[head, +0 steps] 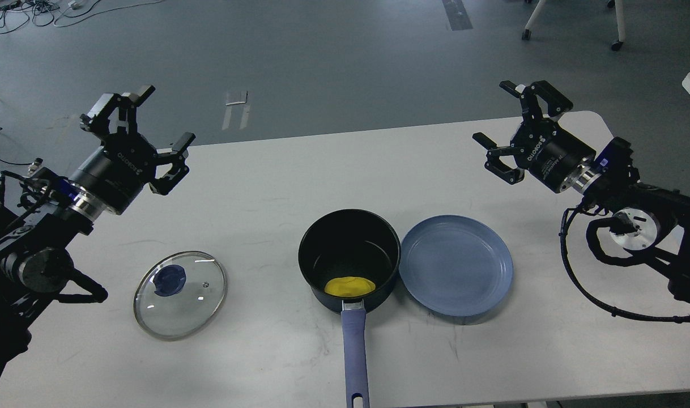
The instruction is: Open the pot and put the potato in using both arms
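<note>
While both pincers (144, 127) (512, 127) gape empty, one pot (349, 249), one potato (350, 286) inside, one lid (180, 294).

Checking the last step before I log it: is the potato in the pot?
In. The yellow potato lies on the floor of the open pot; the lid lies apart on the table.

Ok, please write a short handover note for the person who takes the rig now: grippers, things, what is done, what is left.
Left gripper: open, empty, raised over the table's left side.
Right gripper: open, empty, raised at right.
Dark navy saucepan: open, handle toward the robot.
Yellow toy potato: inside the saucepan.
Round glass lid with blue knob: flat on the white table, left of the saucepan.
Flat blue plate: empty, right of the saucepan.
Done: lid off, potato in. Left: nothing visible.
</note>
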